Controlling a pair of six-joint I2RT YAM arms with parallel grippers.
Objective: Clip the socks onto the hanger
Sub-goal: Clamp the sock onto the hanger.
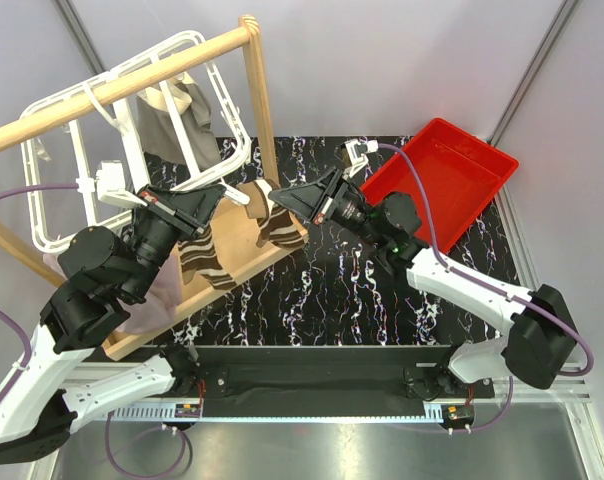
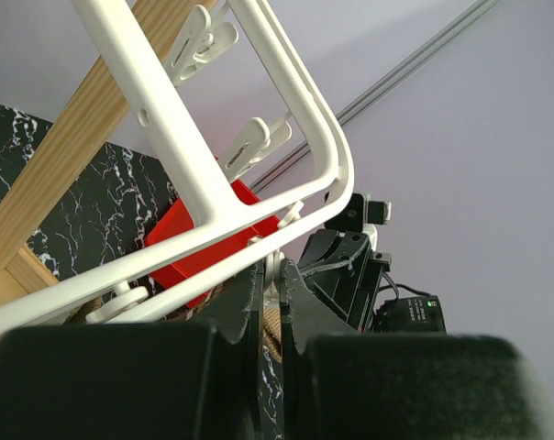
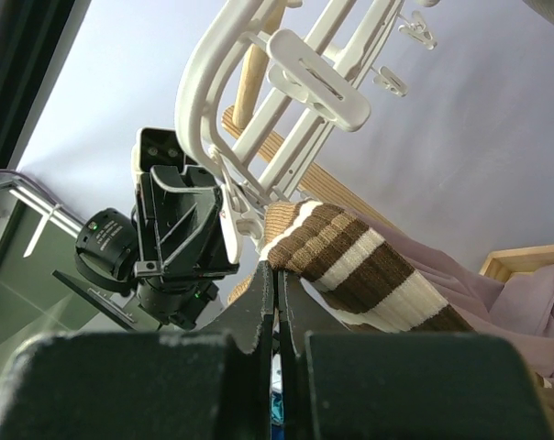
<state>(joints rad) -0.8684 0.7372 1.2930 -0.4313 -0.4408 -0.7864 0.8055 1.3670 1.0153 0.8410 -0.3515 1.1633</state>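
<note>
The white grid hanger [image 1: 172, 45] hangs from the wooden rail, with its clips dangling. My left gripper [image 1: 222, 193] is closed on a white hanger clip [image 2: 275, 272] at the frame's lower corner [image 2: 337, 174]. A tan sock edge [image 2: 275, 325] sits just below the clip, between the fingers. My right gripper [image 1: 272, 197] is shut on the cuff edge of a brown sock with cream stripes [image 3: 369, 266] and holds it up beside that clip [image 3: 233, 213]. A second striped sock [image 1: 207, 262] hangs below my left gripper. The two grippers face each other, almost touching.
The wooden rail stand [image 1: 122, 90] has an upright post [image 1: 257, 90] and a base board [image 1: 237, 265]. A grey-beige cloth [image 1: 172, 115] hangs on the hanger. A pinkish-mauve cloth [image 3: 525, 302] hangs over the base. A red tray [image 1: 442, 185] sits at the back right.
</note>
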